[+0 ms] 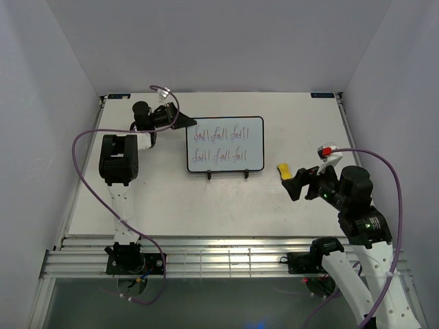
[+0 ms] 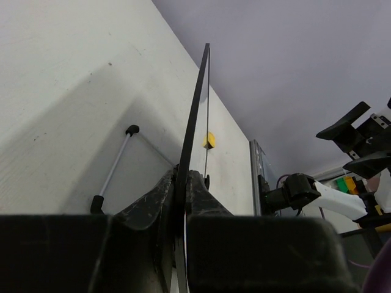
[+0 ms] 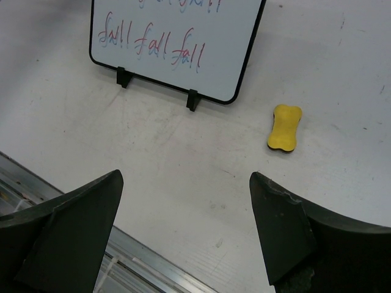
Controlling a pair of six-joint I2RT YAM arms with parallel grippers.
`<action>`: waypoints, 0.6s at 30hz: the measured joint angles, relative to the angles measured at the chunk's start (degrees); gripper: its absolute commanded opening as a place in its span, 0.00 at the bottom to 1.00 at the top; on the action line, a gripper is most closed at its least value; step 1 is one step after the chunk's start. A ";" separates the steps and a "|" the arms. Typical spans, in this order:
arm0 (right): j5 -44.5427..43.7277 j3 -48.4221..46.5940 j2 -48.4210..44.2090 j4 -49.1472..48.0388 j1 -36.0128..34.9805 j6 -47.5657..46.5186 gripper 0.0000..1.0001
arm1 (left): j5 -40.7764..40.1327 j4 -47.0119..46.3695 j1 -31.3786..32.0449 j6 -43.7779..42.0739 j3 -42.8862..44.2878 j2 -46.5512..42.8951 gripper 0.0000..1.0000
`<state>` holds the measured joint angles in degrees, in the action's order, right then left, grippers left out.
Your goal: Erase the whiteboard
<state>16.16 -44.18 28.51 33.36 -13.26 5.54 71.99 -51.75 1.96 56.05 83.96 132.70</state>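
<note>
**Board fully inked, eraser not yet picked up**

Low in the right wrist view, the right gripper [image 3: 184, 178] hangs with its jaws spread wide, holding nothing. Just beyond, right of centre, the yellow eraser [image 3: 285, 127] lies flat on the table [image 3: 171, 146], apart from the fingers (so no wiping has begun, by my read). Toward the top of frame the whiteboard [image 3: 177, 36] stands upright on black stand feet [image 3: 193, 99], both rows of red-blue "fall" scrawl intact. In the top view, the left gripper [image 1: 184, 122] is clamped on its upper-left edge.
</note>
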 measured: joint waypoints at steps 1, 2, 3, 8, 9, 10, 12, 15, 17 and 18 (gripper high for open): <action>-0.20 0.00 0.28 0.04 0.00 0.02 0.90 | 0.09 -0.33 0.04 0.46 0.07 0.00 0.00; -0.52 0.00 0.46 0.09 0.00 0.07 0.90 | 0.09 -0.76 0.04 0.90 0.09 0.00 0.00; -0.92 0.00 0.57 0.11 0.00 0.17 0.90 | 0.20 -1.25 0.04 1.22 0.09 0.00 0.00; -3.19 0.57 1.46 -0.81 0.00 3.39 0.90 | 0.42 -9.86 0.04 6.43 -1.25 0.02 0.00; -3.52 1.20 1.97 -1.64 0.00 4.59 0.90 | 0.57 -12.04 0.04 8.22 -1.31 0.02 0.00; -3.87 2.14 2.60 -2.67 0.00 5.70 0.90 | 0.63 -14.32 0.04 9.86 -1.31 0.02 0.00; -4.55 4.44 4.35 -4.37 0.00 8.07 0.90 | 0.61 -17.84 0.11 12.81 -1.31 0.02 0.00; -6.32 8.50 6.67 -7.10 0.00 11.32 0.90 | 0.22 -20.37 0.09 15.13 -1.49 -0.11 0.00; -7.85 10.67 8.44 -8.94 -0.02 12.94 0.90 | -0.31 -21.00 0.09 15.19 -2.19 -0.79 0.00; -8.72 11.37 9.40 -9.64 -0.02 13.55 0.90 | -0.68 -21.05 0.09 15.10 -2.67 -1.33 0.00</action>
<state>7.44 -32.82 37.91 23.73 -13.28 19.09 71.31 -72.79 2.04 71.16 81.30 131.37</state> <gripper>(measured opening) 0.898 0.177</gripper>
